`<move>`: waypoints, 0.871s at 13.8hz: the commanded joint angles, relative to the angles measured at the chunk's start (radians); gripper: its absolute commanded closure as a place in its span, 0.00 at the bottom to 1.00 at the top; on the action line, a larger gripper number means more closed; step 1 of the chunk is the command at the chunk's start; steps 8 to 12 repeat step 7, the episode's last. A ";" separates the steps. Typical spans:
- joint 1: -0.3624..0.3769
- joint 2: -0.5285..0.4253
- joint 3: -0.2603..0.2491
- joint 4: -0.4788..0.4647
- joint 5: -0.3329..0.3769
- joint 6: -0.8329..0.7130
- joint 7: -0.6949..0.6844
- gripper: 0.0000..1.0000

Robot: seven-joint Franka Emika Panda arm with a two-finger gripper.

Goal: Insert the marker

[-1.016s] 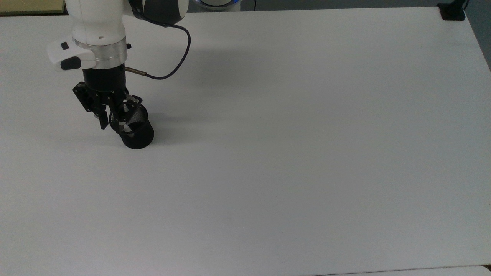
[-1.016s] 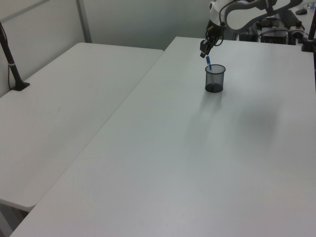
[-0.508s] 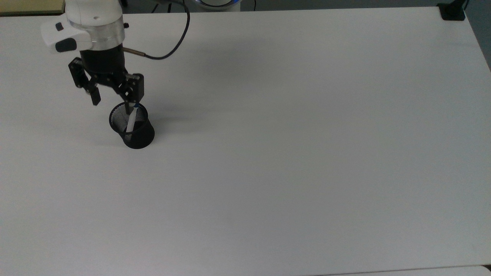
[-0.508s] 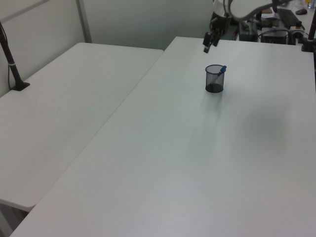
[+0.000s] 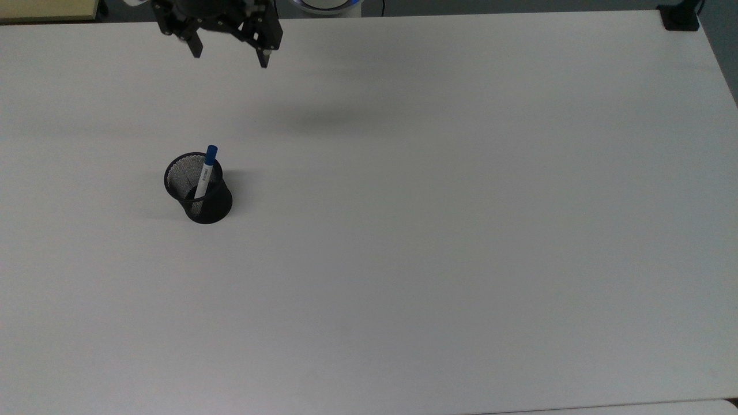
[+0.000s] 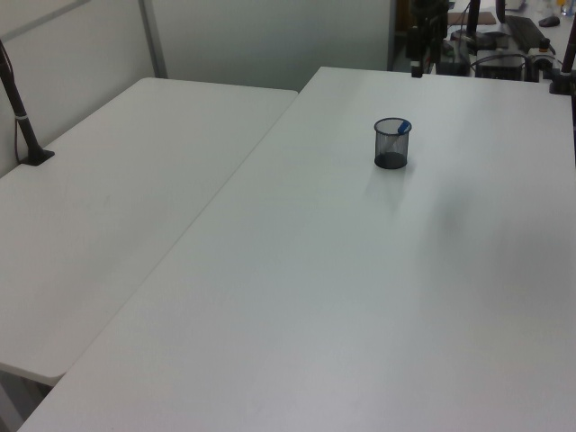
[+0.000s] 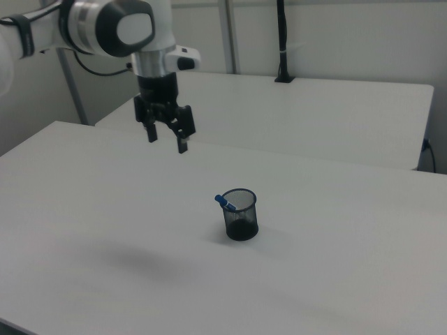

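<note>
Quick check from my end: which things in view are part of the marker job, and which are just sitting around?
Part of the job:
- marker, leaning inside the cup
- mesh cup
- tool, open, empty, raised away from the cup

Just there:
- second table
- black post
- black clamp at the table corner

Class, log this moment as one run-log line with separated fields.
gripper: open, empty, raised off cup | marker: inside mesh cup, leaning on rim, blue cap up | table: cup upright | task: marker inserted

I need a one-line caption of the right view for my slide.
Open gripper hangs above the white table; the marker leans inside the black mesh cup.
</note>
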 commanded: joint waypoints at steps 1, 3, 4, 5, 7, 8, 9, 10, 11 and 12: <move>0.065 -0.032 -0.007 -0.014 0.006 -0.055 -0.011 0.00; 0.070 -0.042 -0.010 -0.012 0.005 -0.055 -0.008 0.00; 0.087 -0.047 -0.016 -0.014 0.005 -0.055 -0.008 0.00; 0.105 -0.047 -0.027 -0.017 0.002 -0.053 -0.007 0.00; 0.133 -0.046 -0.063 -0.020 0.002 -0.048 -0.002 0.00; 0.133 -0.046 -0.063 -0.020 0.002 -0.048 -0.002 0.00; 0.133 -0.046 -0.063 -0.020 0.002 -0.048 -0.002 0.00; 0.133 -0.046 -0.063 -0.020 0.002 -0.048 -0.002 0.00; 0.133 -0.046 -0.063 -0.020 0.002 -0.048 -0.002 0.00; 0.133 -0.046 -0.063 -0.020 0.002 -0.048 -0.002 0.00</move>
